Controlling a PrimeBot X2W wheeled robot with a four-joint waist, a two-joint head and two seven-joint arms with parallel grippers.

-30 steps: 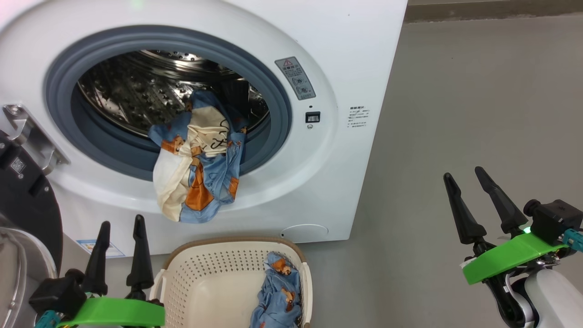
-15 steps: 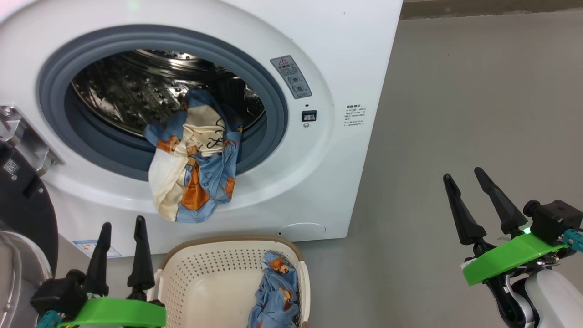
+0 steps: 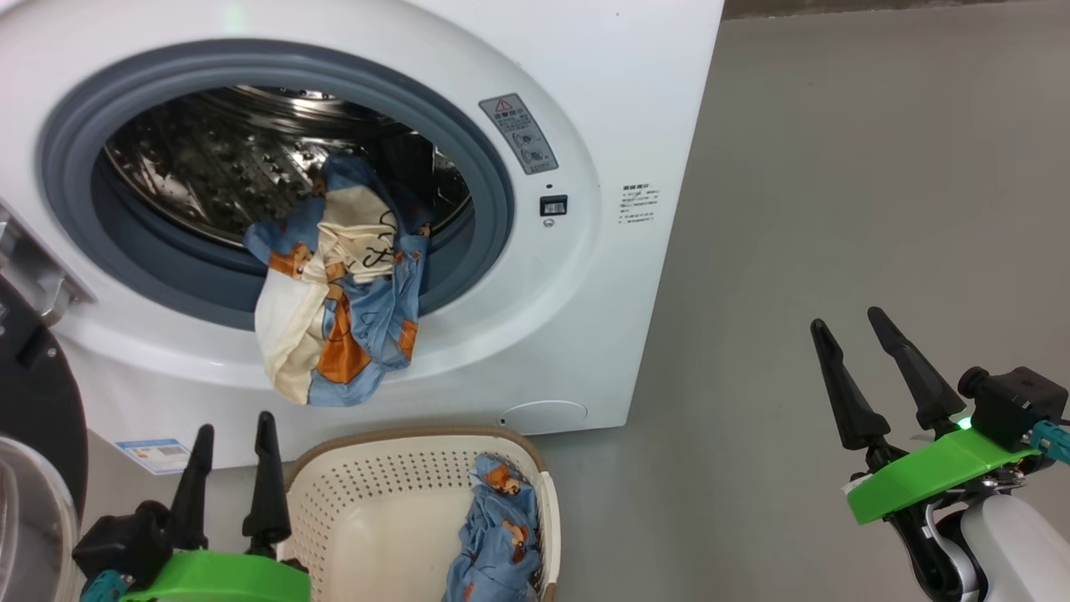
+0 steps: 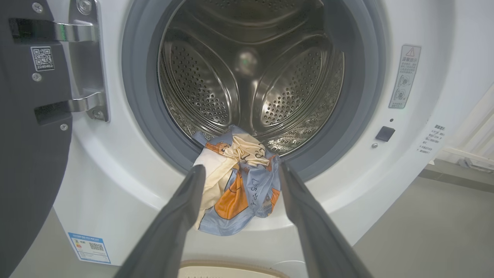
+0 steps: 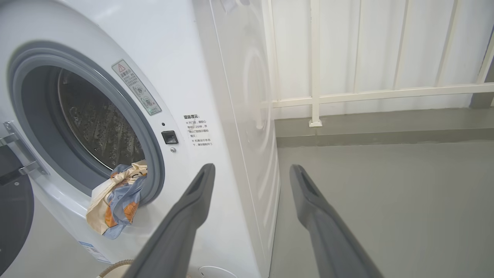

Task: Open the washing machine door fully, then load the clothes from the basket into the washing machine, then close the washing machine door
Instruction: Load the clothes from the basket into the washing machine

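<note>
The washing machine stands with its door swung open at the left; the hinge shows in the left wrist view. One blue-and-cream piece of the clothes hangs half out over the grey gasket, also seen from the wrists as a draped garment. A second blue bear garment lies in the cream basket below. My left gripper is open and empty beside the basket. My right gripper is open over the floor, well right of the machine.
Grey floor spreads to the right of the machine. A white railing and panelled wall stand behind it. A blue label sticker sits low on the machine's front.
The whole head view has shifted a little left and up, so the camera moved. My left gripper has moved down a little; the clothes keep their places.
</note>
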